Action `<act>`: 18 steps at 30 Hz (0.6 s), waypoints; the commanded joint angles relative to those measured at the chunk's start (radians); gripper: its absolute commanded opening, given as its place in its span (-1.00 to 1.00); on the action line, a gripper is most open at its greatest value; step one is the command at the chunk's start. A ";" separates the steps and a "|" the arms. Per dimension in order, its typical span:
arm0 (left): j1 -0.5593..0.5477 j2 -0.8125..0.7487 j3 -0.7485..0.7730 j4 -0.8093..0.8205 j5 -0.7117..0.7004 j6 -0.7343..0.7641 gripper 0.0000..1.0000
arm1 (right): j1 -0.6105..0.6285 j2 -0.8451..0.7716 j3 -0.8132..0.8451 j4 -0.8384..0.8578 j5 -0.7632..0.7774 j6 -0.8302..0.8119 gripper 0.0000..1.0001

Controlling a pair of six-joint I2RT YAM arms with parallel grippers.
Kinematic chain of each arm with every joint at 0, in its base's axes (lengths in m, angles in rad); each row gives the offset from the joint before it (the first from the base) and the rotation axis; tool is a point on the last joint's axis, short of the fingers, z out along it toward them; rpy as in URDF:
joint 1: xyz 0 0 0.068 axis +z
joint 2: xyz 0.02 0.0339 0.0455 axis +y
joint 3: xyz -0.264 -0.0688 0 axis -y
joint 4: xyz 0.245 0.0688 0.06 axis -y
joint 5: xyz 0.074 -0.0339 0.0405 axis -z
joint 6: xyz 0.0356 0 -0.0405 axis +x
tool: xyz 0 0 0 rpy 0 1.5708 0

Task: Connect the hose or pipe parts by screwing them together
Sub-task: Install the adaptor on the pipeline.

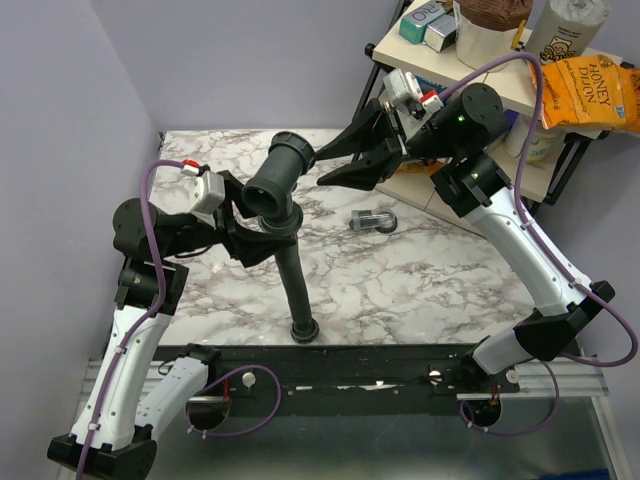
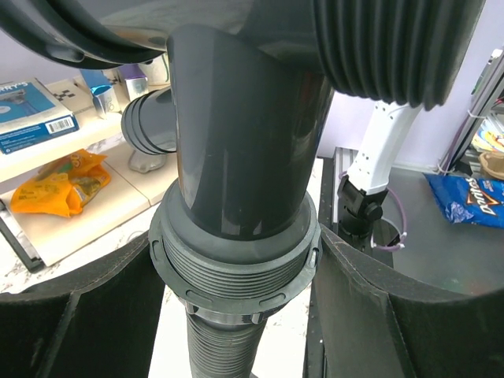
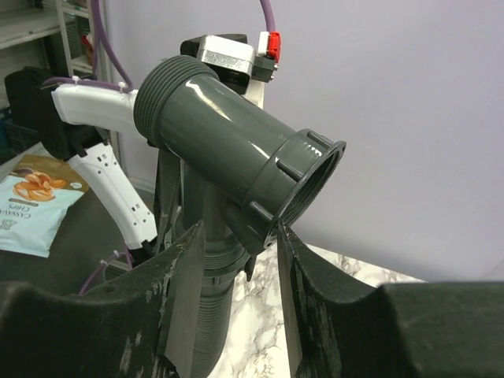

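Grey Y fitting [image 1: 272,180] clamped in left tool [image 1: 256,236]; right tool [image 1: 320,166] gapes beside its rim

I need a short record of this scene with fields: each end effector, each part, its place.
left end effector: shut on collar between fitting and hose
right end effector: open, jaws at fitting's far mouth
fitting: held above table
hose: hangs from collar, lower end on table
small grey piece: lies on table, apart
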 commanded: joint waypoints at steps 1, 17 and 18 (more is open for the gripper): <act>-0.003 -0.007 0.026 -0.005 -0.024 0.027 -1.00 | -0.008 -0.014 -0.007 0.040 -0.029 0.030 -0.06; -0.003 -0.001 0.045 -0.046 -0.114 0.062 -1.00 | -0.008 -0.135 -0.189 0.067 0.022 0.027 -0.23; -0.003 -0.002 0.043 -0.049 -0.114 0.065 -1.00 | -0.008 -0.145 -0.197 0.086 0.020 0.036 -0.23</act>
